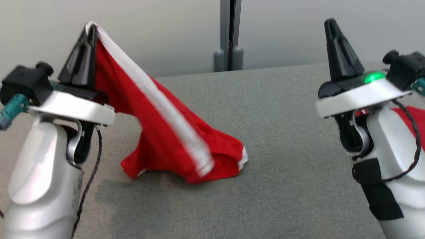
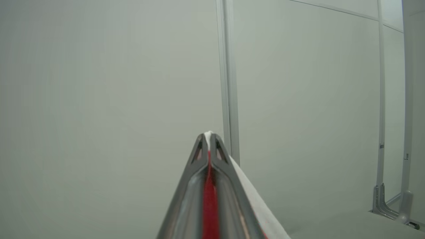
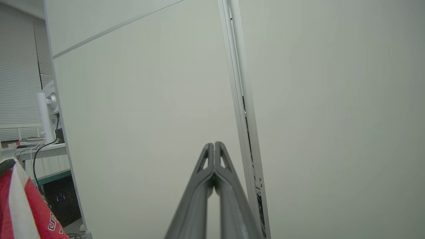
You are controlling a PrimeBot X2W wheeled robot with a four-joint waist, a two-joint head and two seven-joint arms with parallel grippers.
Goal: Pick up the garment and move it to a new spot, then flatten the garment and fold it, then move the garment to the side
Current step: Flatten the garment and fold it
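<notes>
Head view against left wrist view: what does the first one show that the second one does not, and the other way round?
Head view: the garment drapes down from its lifted corner to the grey table; the right gripper stands shut and empty. Left wrist view: close up, red cloth and white trim are pinched between the jaws of the left gripper; a further post stands near the right edge. Both: the left gripper shut on the garment, and the vertical post between the pale wall panels.
</notes>
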